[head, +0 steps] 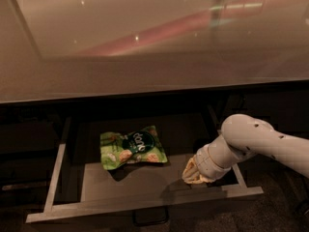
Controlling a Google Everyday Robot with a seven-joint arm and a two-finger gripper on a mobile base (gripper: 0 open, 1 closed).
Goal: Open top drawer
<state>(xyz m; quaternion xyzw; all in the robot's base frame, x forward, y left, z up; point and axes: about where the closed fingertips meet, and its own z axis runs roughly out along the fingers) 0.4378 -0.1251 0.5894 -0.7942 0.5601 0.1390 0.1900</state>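
Countertop (145, 57) overhangs one open top drawer (55, 179) holding one snack bag (133, 149), one gripper (195, 172), closure unclear

You have one drawer (145, 204) pulled out, with one small handle (150, 220) on its front. You have one green snack bag (133, 149) inside it. You have one white arm (260, 141) and one gripper (197, 172), down in the drawer's right front corner. One counter top (145, 47) sits above.
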